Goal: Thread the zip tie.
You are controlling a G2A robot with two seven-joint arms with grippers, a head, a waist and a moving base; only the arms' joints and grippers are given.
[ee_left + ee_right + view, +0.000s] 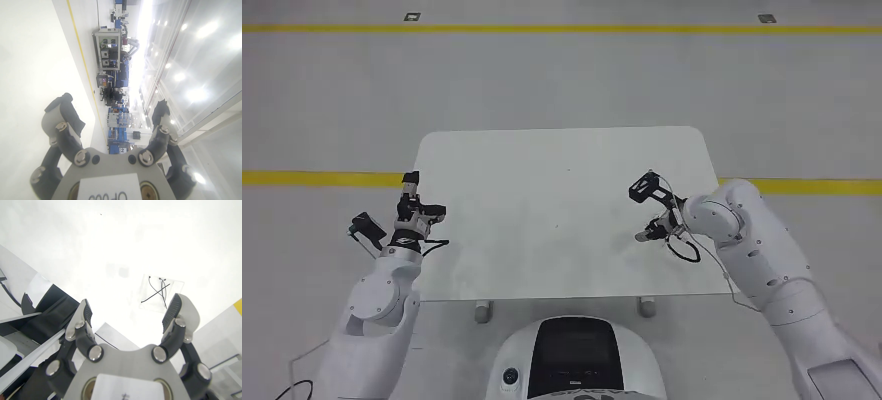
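Four black zip ties lie crossed on a clear square sheet on the white table. My right gripper hangs open above the table, a short way back from the sheet, with nothing between its ribbed pads. From above, the right gripper is over the table's right side. My left gripper is at the table's left edge. The left gripper is open and holds nothing, and it points along the table's edge towards the room.
The table's surface is bare white around the sheet. Grey floor with a yellow line surrounds the table. Racks and equipment stand far off in the room.
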